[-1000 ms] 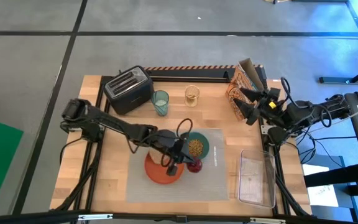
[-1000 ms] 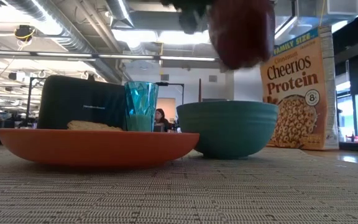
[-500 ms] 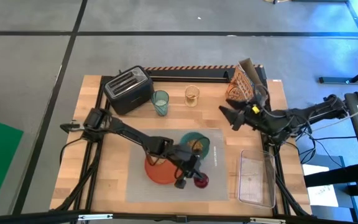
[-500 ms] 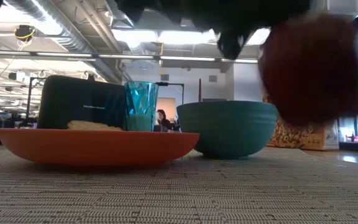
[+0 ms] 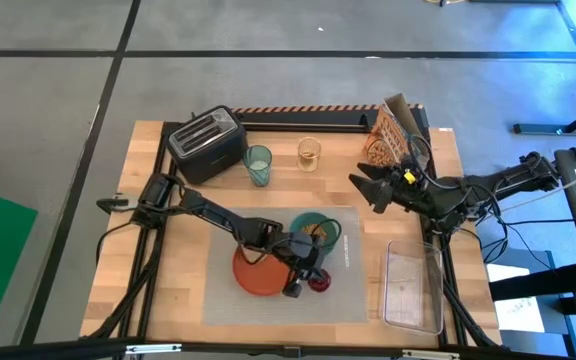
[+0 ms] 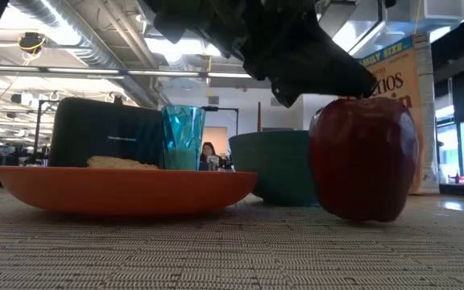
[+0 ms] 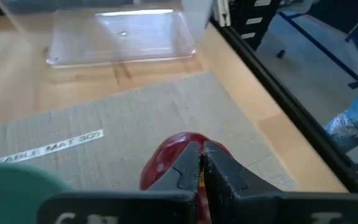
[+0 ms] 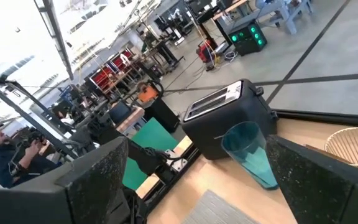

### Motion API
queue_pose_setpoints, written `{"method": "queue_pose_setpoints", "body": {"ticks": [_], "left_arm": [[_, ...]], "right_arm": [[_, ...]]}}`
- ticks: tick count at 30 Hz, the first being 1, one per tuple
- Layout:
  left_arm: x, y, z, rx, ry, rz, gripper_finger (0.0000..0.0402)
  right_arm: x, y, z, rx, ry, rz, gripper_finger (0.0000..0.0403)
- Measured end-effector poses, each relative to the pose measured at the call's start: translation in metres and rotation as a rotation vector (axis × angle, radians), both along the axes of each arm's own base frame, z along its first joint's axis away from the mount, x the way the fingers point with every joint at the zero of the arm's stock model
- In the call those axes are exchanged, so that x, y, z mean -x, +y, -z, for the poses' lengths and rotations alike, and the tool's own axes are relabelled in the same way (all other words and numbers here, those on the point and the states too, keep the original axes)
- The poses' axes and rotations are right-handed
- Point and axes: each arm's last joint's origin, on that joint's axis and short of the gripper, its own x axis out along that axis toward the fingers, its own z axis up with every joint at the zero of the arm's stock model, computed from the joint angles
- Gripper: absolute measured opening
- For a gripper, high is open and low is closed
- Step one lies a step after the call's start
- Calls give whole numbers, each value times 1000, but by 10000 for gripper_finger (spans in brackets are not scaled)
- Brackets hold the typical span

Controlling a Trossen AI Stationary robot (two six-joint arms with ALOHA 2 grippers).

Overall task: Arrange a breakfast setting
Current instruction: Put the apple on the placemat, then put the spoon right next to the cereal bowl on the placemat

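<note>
A dark-red apple (image 6: 362, 159) stands on the grey placemat (image 5: 268, 305), just right of the orange plate (image 5: 253, 275), which carries a toast slice (image 6: 123, 163). The teal bowl (image 5: 318, 230) sits on the mat behind the apple. The pale teal tumbler (image 5: 258, 165) stands off the mat near the toaster. My left gripper (image 7: 202, 163) is shut at the apple's top. My right gripper (image 8: 197, 180) is open and empty, in the air near the cereal box. No spoon shows. My left gripper has its shut fingertips (image 7: 188, 168) on the top of the apple (image 7: 166, 152), coming from above and slanting down. The fingers hide the place of contact, so the part held does not show. The apple stands upright with its bottom (image 6: 361, 216) on the placemat.
The black toaster (image 5: 206, 143) and a small yellowish glass (image 5: 309, 153) stand at the back. A Cheerios box (image 5: 393, 140) stands at the back right. A clear plastic tray (image 5: 411, 285) lies right of the mat. The mat's near strip is bare.
My left gripper has carried the apple from above the bowl toward the table's near edge and down; the apple now stands on the mat. My right gripper has moved from the cereal box toward the table's left.
</note>
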Motion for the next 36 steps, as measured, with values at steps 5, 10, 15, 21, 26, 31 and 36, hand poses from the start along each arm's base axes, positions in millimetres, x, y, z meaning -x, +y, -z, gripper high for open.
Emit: {"method": "queue_pose_setpoints", "body": {"ticks": [5, 10, 15, 21, 26, 31, 36], "left_arm": [[-1, 6, 0, 23, 10, -27, 22], [-1, 6, 0, 33, 16, -12, 56], [1, 7, -6, 51, 18, -20, 90], [12, 12, -46, 42, -42, -70, 117], [36, 33, -97, -16, -84, -203, 121], [68, 71, -144, -43, -107, -461, 121], [101, 118, -175, -62, -120, -724, 121]], "right_arm": [[0, 0, 0, 0, 2, -8, 369], [0, 0, 0, 0, 3, -8, 369], [0, 0, 0, 0, 4, -18, 369], [0, 0, 0, 1, 4, -18, 369], [1, 0, -7, 44, 26, -22, 369], [7, -3, -23, 122, 82, -20, 369], [14, -13, -36, 176, 177, 9, 369]]}}
